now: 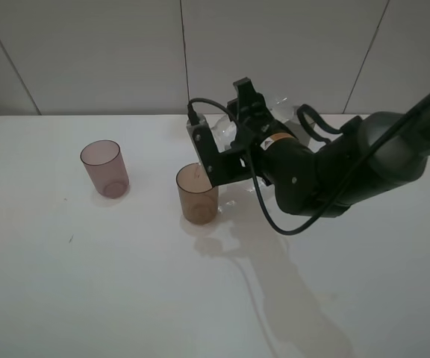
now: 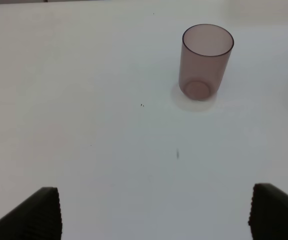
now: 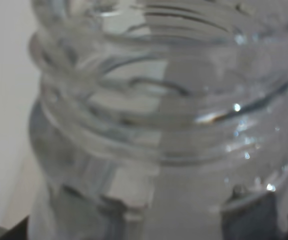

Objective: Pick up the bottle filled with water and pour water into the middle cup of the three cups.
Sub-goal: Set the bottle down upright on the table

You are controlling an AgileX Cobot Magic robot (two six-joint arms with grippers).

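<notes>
above the middle cup [image 1: 197,195], bottle [image 3: 159,150] held tilted

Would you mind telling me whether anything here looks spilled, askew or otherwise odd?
I see no clear spill. The bottle is tilted in the right gripper over the brown cup, which suits pouring. One oddity: only two cups show fully, that and the pink cup; a third is partly hidden behind the right gripper.

Robot test bench or lab, plain white table [image 1: 88,283], bare pale panelled wall [image 1: 88,52] across frame top, black arm [image 1: 349,175] at right
</notes>
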